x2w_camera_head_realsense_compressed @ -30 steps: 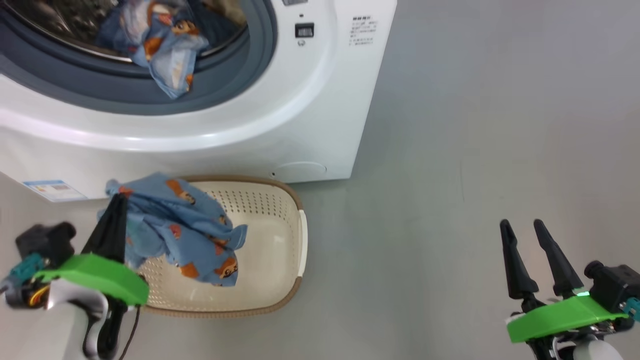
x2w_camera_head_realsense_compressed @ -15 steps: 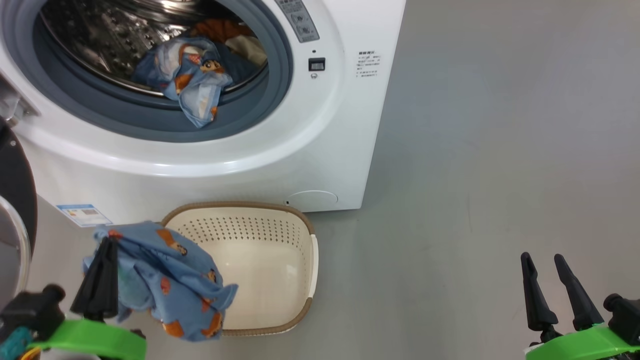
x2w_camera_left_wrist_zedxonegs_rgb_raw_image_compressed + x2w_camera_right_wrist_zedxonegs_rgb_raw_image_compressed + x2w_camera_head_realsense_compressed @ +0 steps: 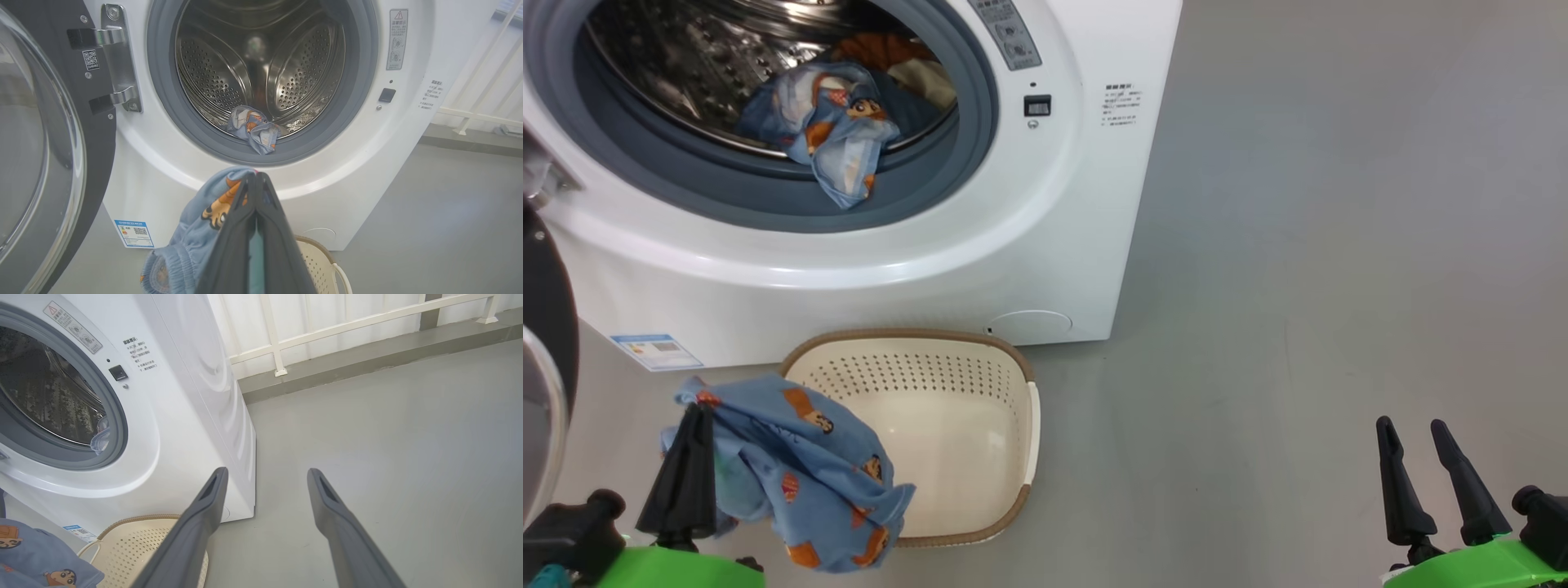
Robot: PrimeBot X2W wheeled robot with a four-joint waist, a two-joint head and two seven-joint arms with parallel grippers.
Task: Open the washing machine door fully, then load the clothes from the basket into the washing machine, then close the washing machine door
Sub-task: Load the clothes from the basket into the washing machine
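Hanging at left rim of basket (image 3: 907,333), blue printed garment (image 3: 809,465) pinched in left gripper (image 3: 693,412); right gripper (image 3: 1410,425) splayed empty over open floor (image 3: 1298,245). Washer door (image 3: 543,310) cropped at left; far item in drum (image 3: 686,82) perhaps beige.

left gripper (image 3: 692,412): black tapered fingers (image 3: 682,482), bright green left plate (image 3: 678,569), black block (image 3: 572,529) beside it. right gripper (image 3: 1410,426): same build, bulged finger bases, green right plate (image 3: 1474,567), black housing (image 3: 1543,516). Up close, right fingers (image 3: 192,535) read dark grey with a slot recess near each tip; teal strip (image 3: 256,253) in the left pair's seam.
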